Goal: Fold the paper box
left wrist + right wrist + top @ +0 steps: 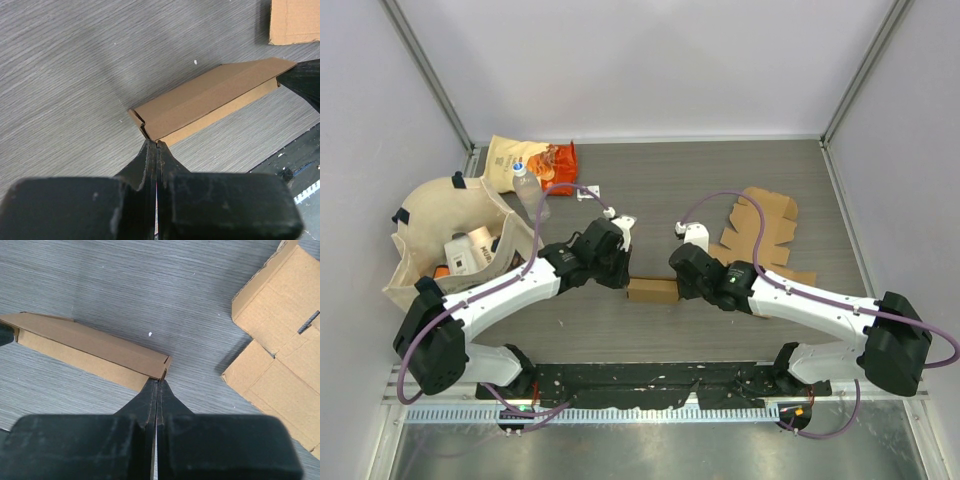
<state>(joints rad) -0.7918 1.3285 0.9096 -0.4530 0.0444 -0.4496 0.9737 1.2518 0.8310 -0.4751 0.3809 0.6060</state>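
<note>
A small brown paper box [652, 290], folded flat and long, is held above the grey table between my two arms. My left gripper [624, 284] is shut, and its closed tips touch the box's left end [150, 125]; in the left wrist view the gripper [158, 144] has the box's thin cardboard edge between its fingers. My right gripper [681, 288] is also shut, with its closed tips against the box's right end [162, 367]. The right wrist view shows that gripper [157, 382] meeting the corner of the box [85, 347].
An unfolded cardboard blank [760, 235] lies flat to the right of the box, also seen as the blank [280, 340] in the right wrist view. At the left stand a beige tote bag [450, 240], a water bottle [528, 190] and a snack bag [535, 160].
</note>
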